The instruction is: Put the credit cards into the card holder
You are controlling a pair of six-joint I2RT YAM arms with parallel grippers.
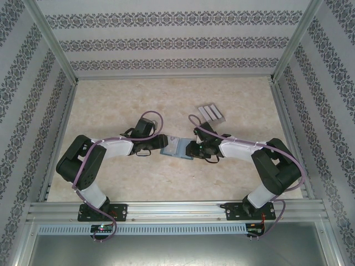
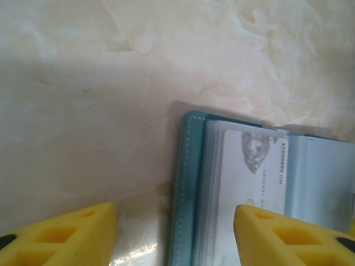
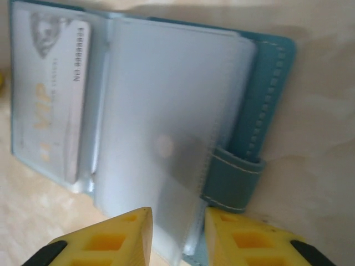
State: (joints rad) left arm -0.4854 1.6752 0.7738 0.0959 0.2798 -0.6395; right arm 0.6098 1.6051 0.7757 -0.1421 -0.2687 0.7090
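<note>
At frame centre the teal card holder (image 1: 176, 148) lies open, left gripper (image 2: 172, 213) spread, right gripper (image 3: 178, 215) narrowed around a clear page (image 3: 166, 100), grip unclear.

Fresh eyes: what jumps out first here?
The open teal card holder lies at the centre of the table, with the left gripper open over its edge. The right gripper straddles a clear sleeve page, and one card already sits inside. Three grey cards wait farther back, to the right.
</note>
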